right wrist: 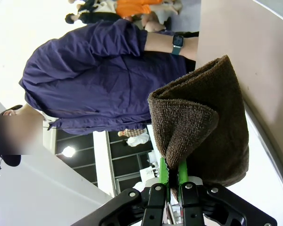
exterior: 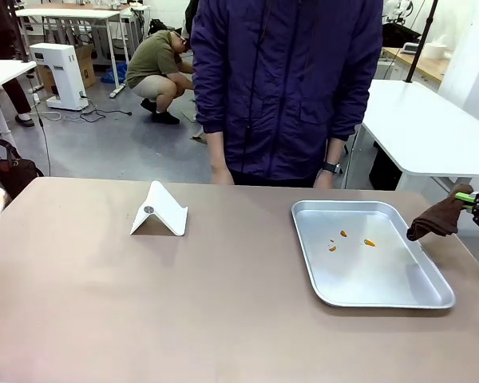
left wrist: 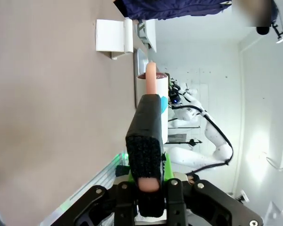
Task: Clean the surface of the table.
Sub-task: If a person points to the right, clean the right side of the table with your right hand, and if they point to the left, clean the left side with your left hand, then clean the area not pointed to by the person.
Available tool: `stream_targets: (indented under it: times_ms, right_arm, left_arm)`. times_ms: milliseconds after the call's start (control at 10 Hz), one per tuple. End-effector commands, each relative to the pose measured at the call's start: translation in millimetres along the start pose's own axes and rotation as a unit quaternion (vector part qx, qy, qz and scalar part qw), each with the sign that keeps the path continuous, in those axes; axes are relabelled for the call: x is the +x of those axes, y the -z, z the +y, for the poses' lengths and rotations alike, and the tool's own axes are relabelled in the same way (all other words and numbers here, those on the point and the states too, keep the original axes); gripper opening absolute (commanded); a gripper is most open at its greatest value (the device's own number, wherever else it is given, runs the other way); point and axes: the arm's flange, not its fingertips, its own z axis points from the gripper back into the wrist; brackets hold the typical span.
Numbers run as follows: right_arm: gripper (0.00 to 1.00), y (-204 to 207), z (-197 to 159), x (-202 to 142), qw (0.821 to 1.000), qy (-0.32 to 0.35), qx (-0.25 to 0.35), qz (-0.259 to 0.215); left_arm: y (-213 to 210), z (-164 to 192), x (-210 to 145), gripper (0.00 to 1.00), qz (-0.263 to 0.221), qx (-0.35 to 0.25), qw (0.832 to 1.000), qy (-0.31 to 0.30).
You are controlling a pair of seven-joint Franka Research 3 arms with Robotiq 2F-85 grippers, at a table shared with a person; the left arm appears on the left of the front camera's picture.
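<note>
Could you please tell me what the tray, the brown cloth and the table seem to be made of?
The tray looks like metal: shiny silver, reflecting light. The brown cloth looks like terry fabric: fuzzy, looped weave. The table has a smooth matte tan top, perhaps laminate.

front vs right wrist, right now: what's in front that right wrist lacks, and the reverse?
Front adds: the white folded stand, the silver tray with orange crumbs in it, a crouching person farther off.
Right wrist adds: a person in an orange top farther off, and the terry weave of the brown cloth close up.
Shared: the right gripper shut on that cloth, the person in the dark blue jacket, their wristwatch, the tan table.
</note>
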Motion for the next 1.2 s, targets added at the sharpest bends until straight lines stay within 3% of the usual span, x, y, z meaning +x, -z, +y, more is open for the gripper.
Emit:
stream_targets:
  times_ms: [0,100,1100]
  right_arm:
    - [0.0,-1.9,2.6,0.5,1.0,0.003,0.001,0.006]
    - [0.0,-1.9,2.6,0.5,1.0,0.003,0.001,0.006]
    - [0.0,-1.9,2.6,0.5,1.0,0.003,0.001,0.006]
  left_arm:
    - [-24.3,16.7,9.3,0.21,0.025,-0.019,0.999,-0.008]
    - [0.0,0.0,0.0,0.21,0.0,0.0,1.0,0.0]
    - [0.0,0.0,0.0,0.21,0.0,0.0,1.0,0.0]
